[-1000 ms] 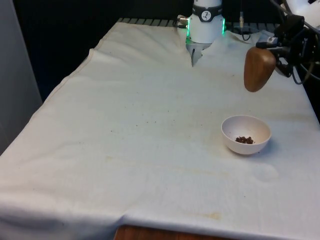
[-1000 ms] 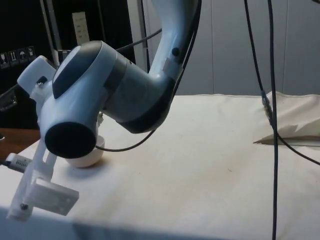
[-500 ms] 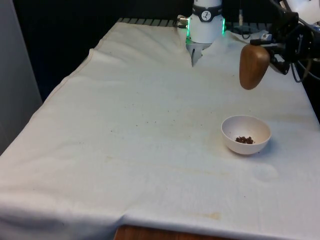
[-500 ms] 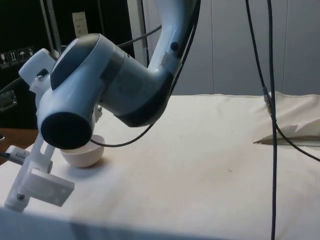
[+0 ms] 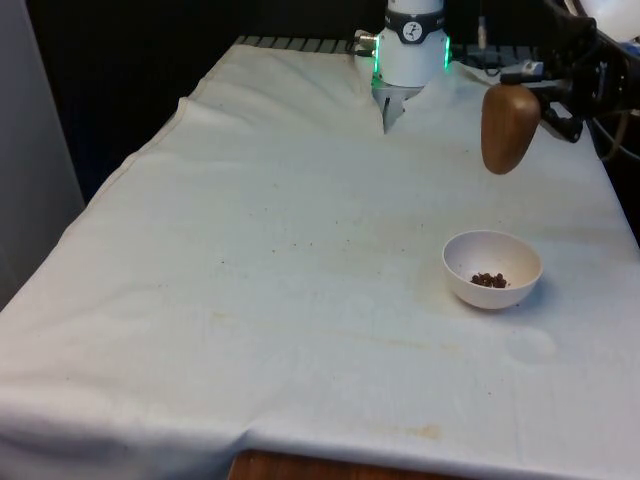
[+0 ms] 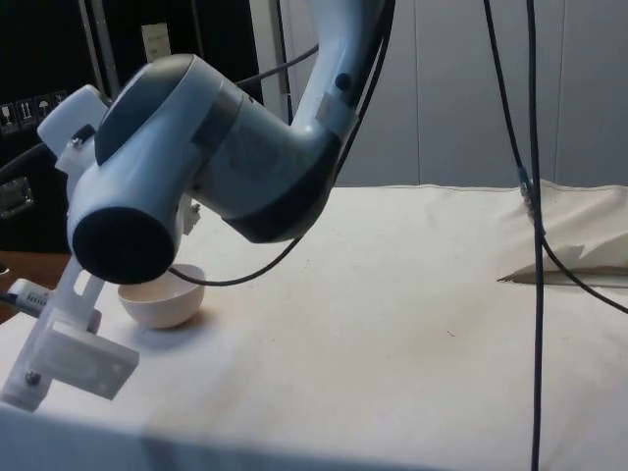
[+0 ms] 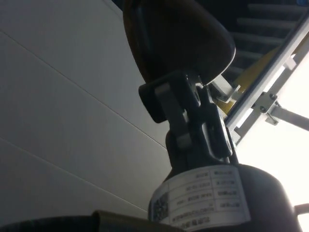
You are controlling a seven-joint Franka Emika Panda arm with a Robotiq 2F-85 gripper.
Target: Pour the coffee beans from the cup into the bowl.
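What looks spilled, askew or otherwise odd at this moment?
Nothing spilled: the coffee beans sit inside the white bowl, which stands upright on the cloth. The gripper holds the brown cup in the air, beyond the bowl.

Open cloth (image 5: 260,250) all around bowl (image 5: 492,268), cup (image 5: 509,128) overhead

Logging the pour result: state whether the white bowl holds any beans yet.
It does: the round white bowl has a small cluster of dark coffee beans at its bottom and is otherwise bare inside, while the brown wooden cup hangs above it.
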